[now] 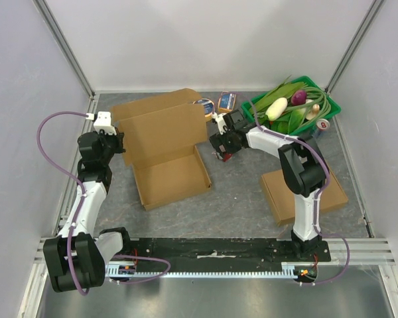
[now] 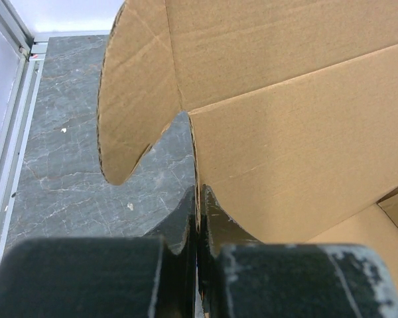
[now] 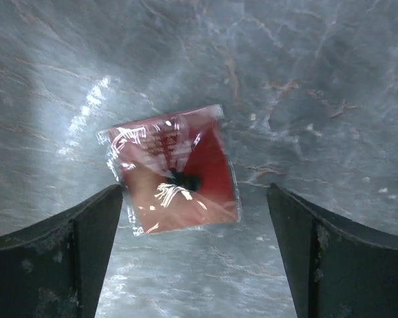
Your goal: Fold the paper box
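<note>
One brown corrugated cardboard box (image 1: 166, 149), half folded, lies on the left-centre of the grey marbled table (image 1: 242, 199), its shallow tray flat on the surface and its broad back panel standing up behind it. There is one more flat brown cardboard piece (image 1: 278, 192) on the right side beneath the right arm, one green plastic basket (image 1: 330, 105) of vegetables in the far right corner, two small blue and orange packs (image 1: 225, 101) at the back edge, and one small red packet in clear wrap (image 3: 176, 169). Two arms work here, one gripper each. The left gripper (image 2: 198, 207) sits at the left edge of the box's upright panel, its black fingers (image 2: 220, 228) clenched together with the thin cardboard edge pinched between them; a rounded flap curves off to the left of that grip. The right gripper (image 3: 194, 193) hangs just beside the box's right side, its fingers (image 3: 86, 238) spread wide and grasping nothing. The red packet lies on the table directly below and between them, touching neither finger as far as the wrist view shows. Only a thin strip of cardboard shows at the left margin there, apart from the fingers
</note>
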Controlling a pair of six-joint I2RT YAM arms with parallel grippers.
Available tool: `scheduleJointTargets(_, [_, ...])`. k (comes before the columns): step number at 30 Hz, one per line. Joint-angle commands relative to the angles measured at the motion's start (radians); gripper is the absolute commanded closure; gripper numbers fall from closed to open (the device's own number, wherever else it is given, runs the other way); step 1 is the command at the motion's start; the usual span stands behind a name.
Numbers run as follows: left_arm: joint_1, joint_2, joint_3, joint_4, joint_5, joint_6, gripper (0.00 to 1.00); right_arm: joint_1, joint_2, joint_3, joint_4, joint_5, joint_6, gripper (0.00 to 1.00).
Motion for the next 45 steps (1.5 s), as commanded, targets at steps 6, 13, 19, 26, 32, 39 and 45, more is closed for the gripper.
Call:
scheduleJointTargets(6, [-0.004, -0.015, 0.021, 0.016, 0.017, 0.059, 0.98, 0.0, 0.068, 0.052, 0.026, -0.072, -0.131, 0.04])
scheduleJointTargets(13, [-0.003, -0.012, 0.018, 0.028, 0.029, 0.045, 0.98, 0.017, 0.052, 0.006, 0.021, -0.121, -0.098, 0.16])
scheduleJointTargets(19, [-0.004, -0.016, 0.016, 0.028, 0.037, 0.042, 0.98, 0.024, 0.039, 0.0, 0.028, -0.065, -0.069, 0.56])
scheduleJointTargets(26, [-0.014, -0.008, 0.015, 0.028, 0.043, 0.039, 0.98, 0.028, -0.093, -0.074, 0.125, -0.017, -0.023, 0.8])
scheduleJointTargets(32, [-0.037, 0.008, 0.019, 0.025, 0.051, 0.04, 0.98, 0.03, -0.199, -0.086, 0.105, -0.069, 0.01, 0.87])
scheduleJointTargets(39, [-0.044, 0.008, 0.018, 0.025, 0.046, 0.039, 0.98, 0.027, -0.238, -0.092, 0.098, -0.036, 0.043, 0.91])
scheduleJointTargets(45, [-0.046, 0.01, 0.019, 0.022, 0.013, 0.037, 0.98, 0.028, -0.173, -0.096, 0.054, 0.028, 0.109, 0.33])
